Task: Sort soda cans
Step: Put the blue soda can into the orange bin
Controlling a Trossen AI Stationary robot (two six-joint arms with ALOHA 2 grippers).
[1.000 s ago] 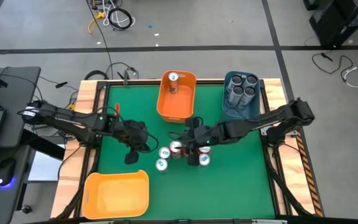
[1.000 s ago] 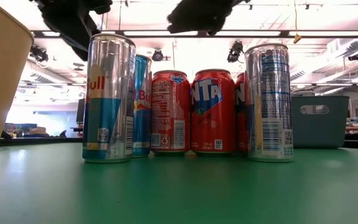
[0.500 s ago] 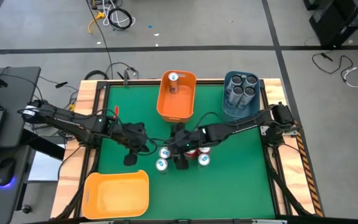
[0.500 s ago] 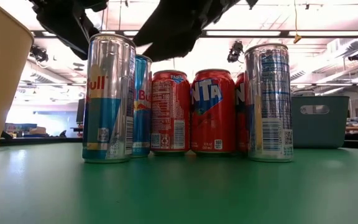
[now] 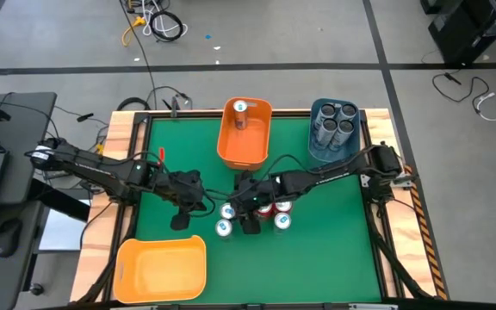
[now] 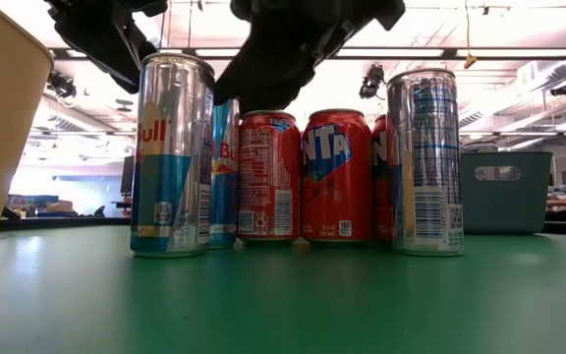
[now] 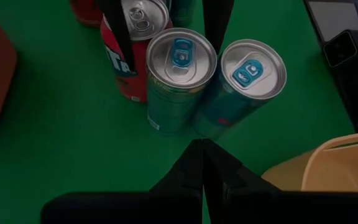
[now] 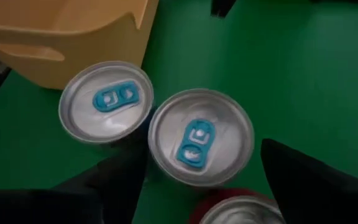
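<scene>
Right gripper (image 8: 197, 180) hangs with fingers spread either side of a blue-tabbed soda can (image 8: 199, 144) in the cluster at mid-table (image 5: 334, 250); left gripper (image 7: 204, 155), fingers pressed together, waits beside the cans, near the yellow bin (image 5: 162, 269)

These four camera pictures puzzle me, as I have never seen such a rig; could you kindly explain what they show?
Two dark robot arms work at a green table. One picture looks straight down, one looks level across the table top, and two come from cameras on the arms' wrists. On the table stand an orange bin with one can inside, a blue bin holding grey cans, a yellow bin and a cluster of cans in the middle, red ones and silver-blue ones. The right gripper is open, its fingers either side of a silver-blue can, not yet closed on it. The left gripper is shut, holds nothing and points at the cluster.
</scene>
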